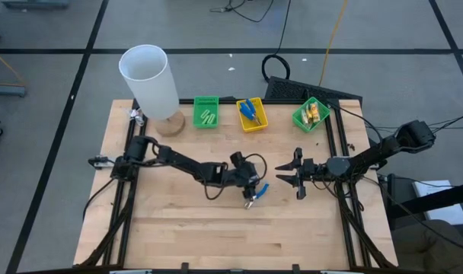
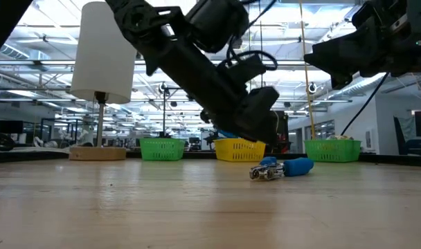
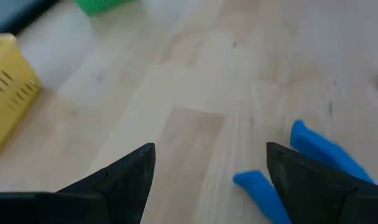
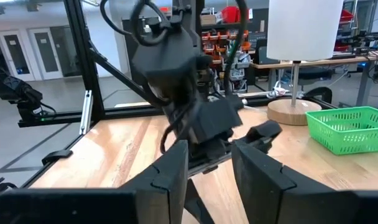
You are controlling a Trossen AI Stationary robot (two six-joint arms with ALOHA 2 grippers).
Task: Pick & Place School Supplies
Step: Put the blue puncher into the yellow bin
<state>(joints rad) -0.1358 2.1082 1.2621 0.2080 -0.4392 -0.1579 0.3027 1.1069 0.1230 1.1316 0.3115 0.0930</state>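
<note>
Blue-handled tool (image 1: 256, 192) on the table (image 1: 178, 228), just under the left gripper (image 1: 249, 185).
Its fingers spread wide (nothing held), arm reaching low; the right gripper (image 1: 290, 174), near the tool, stands partly open.

Ahead of me the wooden table (image 1: 216, 228) runs back to a row of things along its far edge. At the left end stands a tall white cylinder (image 1: 149, 80) on a thin post rising from a round wooden base (image 1: 170, 124). Just beside that base sits a green bin (image 1: 206, 112), then a yellow bin (image 1: 253, 115) near it, then a second green bin (image 1: 311, 114), turned at an angle and well apart from the first. All three bins have slotted walls. A black mat (image 1: 292, 91) lies behind the table by the angled bin. Past it, a yellow cable (image 1: 334, 34) crosses the grey floor (image 1: 49, 76), which is marked with dark lines.
</note>
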